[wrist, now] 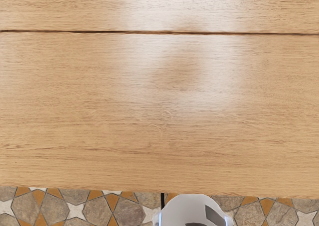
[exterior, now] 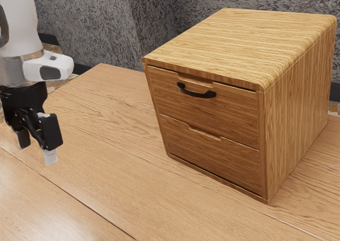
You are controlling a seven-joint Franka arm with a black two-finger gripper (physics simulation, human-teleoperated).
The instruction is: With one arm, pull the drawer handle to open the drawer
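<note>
One handle on upper drawer of cabinet; drawer looks shut. Handle well apart from tool, off to exterior view's right, slightly higher. Tool wide, empty, over desk. Risks: tool hits drawer front behind thin handle; shallow grip slips; skewed pull drags cabinet.

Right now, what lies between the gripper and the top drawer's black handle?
Only bare table, as the exterior view shows: the gripper hangs at that view's left, the handle on the top drawer toward its right.
</note>
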